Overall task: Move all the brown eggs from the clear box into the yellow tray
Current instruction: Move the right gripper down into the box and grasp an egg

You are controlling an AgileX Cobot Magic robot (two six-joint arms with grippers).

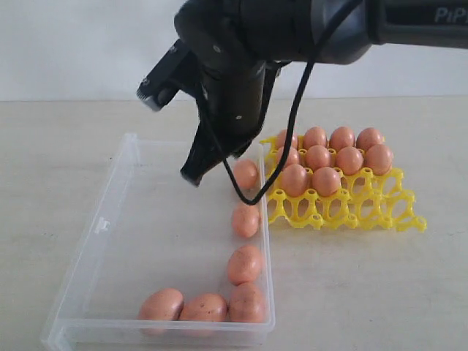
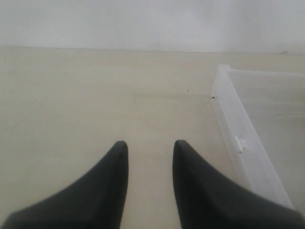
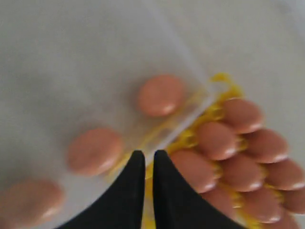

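Note:
The clear box (image 1: pixel 95 227) lies at the left and holds several brown eggs (image 1: pixel 244 264) along its right wall and front edge. To its right, the yellow tray (image 1: pixel 351 212) carries several more eggs (image 1: pixel 325 180) in its back cups. My right gripper (image 1: pixel 192 176) hangs over the box's far part, shut, with nothing between its fingers. In the right wrist view its tips (image 3: pixel 145 155) sit above the box wall, between a boxed egg (image 3: pixel 94 150) and the tray's eggs (image 3: pixel 217 140). My left gripper (image 2: pixel 148 145) is open over bare table beside the box's rim (image 2: pixel 238 143).
The black right arm (image 1: pixel 241 44) and its cable (image 1: pixel 292 117) cross above the box and the tray's left edge. Beige tabletop (image 1: pixel 351 292) surrounds both containers. The tray's front cups (image 1: pixel 380 216) hold nothing.

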